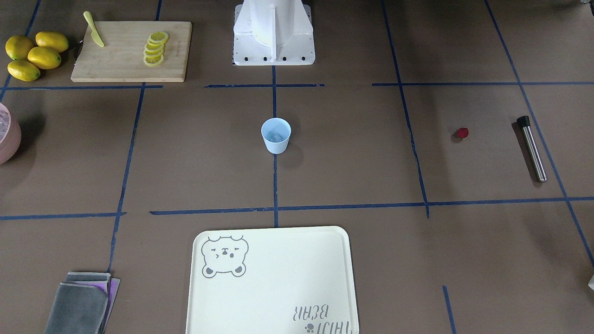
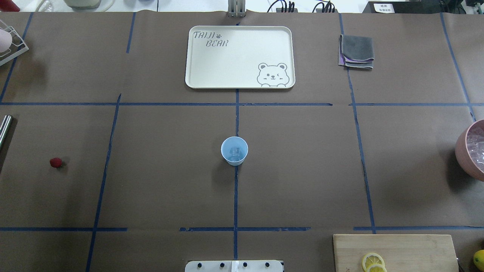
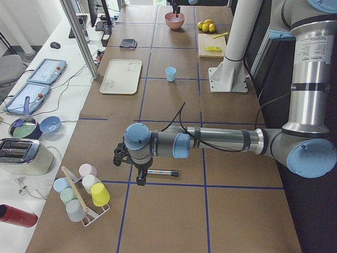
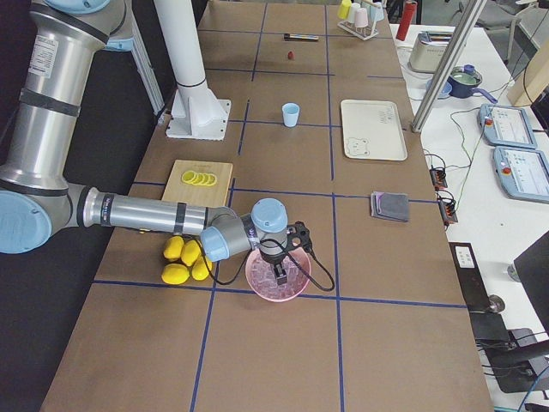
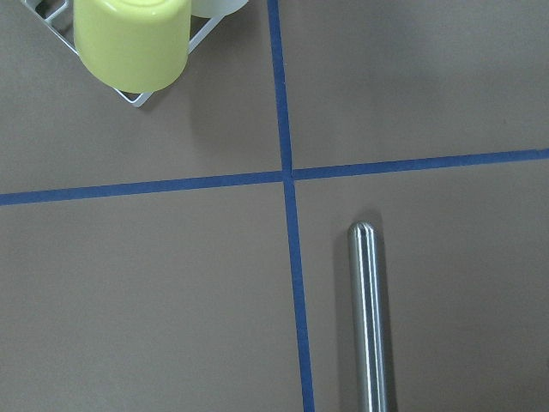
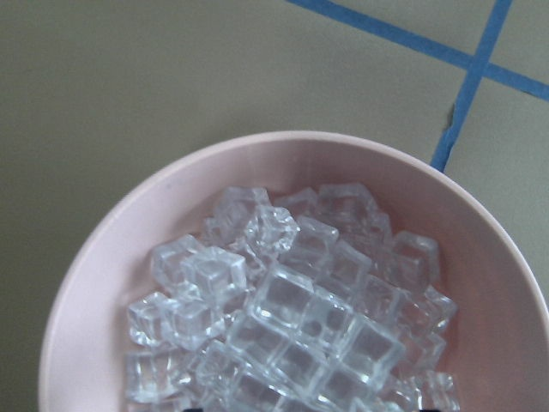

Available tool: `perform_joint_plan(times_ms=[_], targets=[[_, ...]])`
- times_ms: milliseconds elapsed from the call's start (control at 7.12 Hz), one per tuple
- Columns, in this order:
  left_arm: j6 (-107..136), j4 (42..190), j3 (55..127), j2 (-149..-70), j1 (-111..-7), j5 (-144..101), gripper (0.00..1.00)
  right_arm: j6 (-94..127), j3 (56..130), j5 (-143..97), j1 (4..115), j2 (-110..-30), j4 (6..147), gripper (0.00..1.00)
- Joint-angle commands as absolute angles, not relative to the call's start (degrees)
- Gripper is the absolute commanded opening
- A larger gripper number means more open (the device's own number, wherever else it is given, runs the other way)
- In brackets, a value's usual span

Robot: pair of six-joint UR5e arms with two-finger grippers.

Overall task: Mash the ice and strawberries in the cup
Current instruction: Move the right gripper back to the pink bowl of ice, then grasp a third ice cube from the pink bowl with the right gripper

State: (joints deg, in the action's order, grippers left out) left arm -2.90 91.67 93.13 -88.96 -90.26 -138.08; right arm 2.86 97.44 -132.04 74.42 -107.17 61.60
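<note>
Cream tray marked "TAIJI BEAR" sat mid far edge of the surface. Pink bowl heaped with ice was at the right edge, right hand over it. Left hand hung by a steel rod at the left edge. Both hands were empty, the right one open; couldn't tell whether the left was open or closed. Cup sat dead center, one ice cube inside, and the strawberry lay near the left edge.

Brown table with cup, strawberry, steel rod, tray, cloths, cutting board, lemons, pink bowl.

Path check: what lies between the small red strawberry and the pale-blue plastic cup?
Overhead view: from red strawberry to blue cup, only brown paper and one blue tape line.
</note>
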Motion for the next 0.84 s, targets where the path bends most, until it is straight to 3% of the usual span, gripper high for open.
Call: perform_joint_plan(times_ms=[0, 562, 702], targets=[[-2.9, 91.7, 93.3, -88.9, -90.3, -138.2, 1.00, 1.1, 95.0, -131.7, 75.1, -107.3, 61.5, 0.88], [-2.9, 91.7, 93.3, -89.0, -90.3, -138.2, 1.00, 1.8, 93.0, -131.6, 75.1, -106.1, 61.5, 0.74], [-2.9, 91.7, 93.3, -88.9, -90.3, -138.2, 1.00, 1.7, 92.9, -131.4, 75.1, -106.1, 61.5, 0.57]])
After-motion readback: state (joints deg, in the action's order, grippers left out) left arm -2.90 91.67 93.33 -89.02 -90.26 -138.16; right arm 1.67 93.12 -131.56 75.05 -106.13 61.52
